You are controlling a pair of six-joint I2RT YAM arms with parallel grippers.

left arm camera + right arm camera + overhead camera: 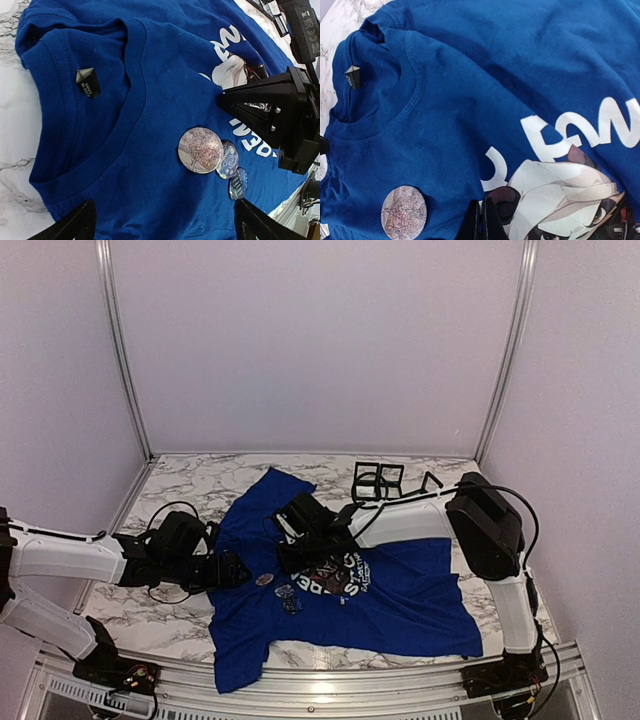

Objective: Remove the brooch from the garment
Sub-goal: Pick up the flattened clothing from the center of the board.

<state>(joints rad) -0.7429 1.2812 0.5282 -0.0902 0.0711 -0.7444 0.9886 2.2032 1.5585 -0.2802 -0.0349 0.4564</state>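
Garment (pixel 400 600) (a royal-blue T-shirt with an anime-character print) lies spread on the marble table (pixel 190 480), its collar toward 9 o'clock in the top view. The brooch (pixel 200 150), a round disc with a tree-like pattern, sits on the chest just inside the collar band, at 9 o'clock from the print. Two smaller badges (pixel 227 160) lie in a row against its edge. Your left gripper (pixel 236 571) hovers over the collar at 9 o'clock from the brooch, jaws spread wide and holding nothing. Your right gripper (pixel 481 222) has its fingers pressed together, tips down on the cloth between brooch and print, at about 2 o'clock from the brooch. You cannot tell whether a fold of fabric is caught between them.
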